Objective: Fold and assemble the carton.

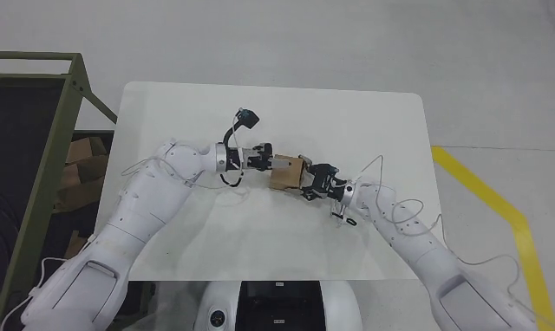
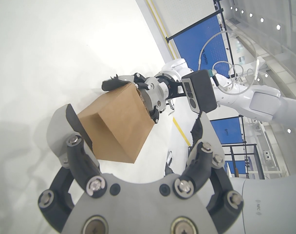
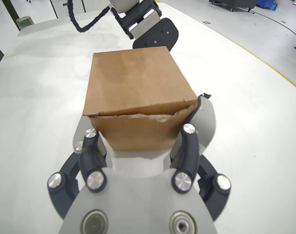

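**Carton Being Gripped at One End**

The carton is at the middle of the counter, between both claws. One end edge is torn. The right claw is closing on that torn end, one finger on each side. The left claw is wide open at the opposite end: one pad touches the carton's side, the other stands apart.

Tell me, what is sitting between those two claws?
A brown carton sits between the left gripper and the right gripper, on the white table; the top view shows it plainly.
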